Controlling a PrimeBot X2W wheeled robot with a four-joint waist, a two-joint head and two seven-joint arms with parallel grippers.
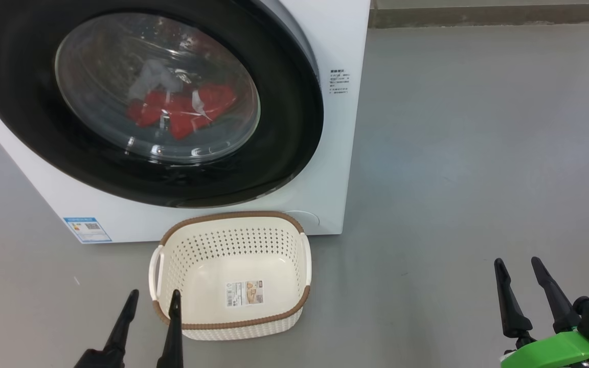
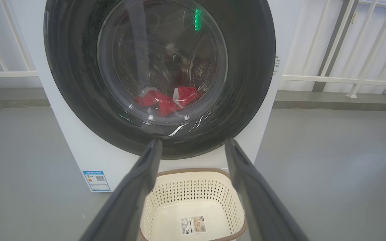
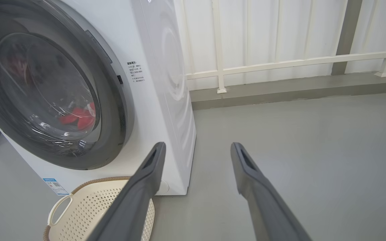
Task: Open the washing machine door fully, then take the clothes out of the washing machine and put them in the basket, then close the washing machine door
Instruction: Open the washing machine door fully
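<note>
**Door closed, laundry inside, both tools released**

Big white front-loading washing machine on smooth grey floor, with a small blue label sticker at the lower left corner of its front. Large round washing machine door with wide glossy black rim and bulging clear glass window, closed flat against the white front. Behind the glass, low inside: bright red clothes with white trim, plus a greyish-white piece on top toward the left.

Small cream perforated plastic basket with brown woven-look rim and side handles, upright on the floor just in front of the machine, below the lower right of the door. White paper label stuck to its inside bottom.

At lower left of the head view, left tool, two long dark fingers spread apart, released, grasping nothing. One fingertip overlapping the basket's near left corner there, contact impossible to judge. In the left wrist view, fingers aimed at the door's lower rim, basket between and below them.

At lower right, right tool, well apart from basket and machine, likewise spread and released, above bare floor, with a bright green part at its base. In the right wrist view, machine's front right corner near one finger, white railing along the far wall
</note>
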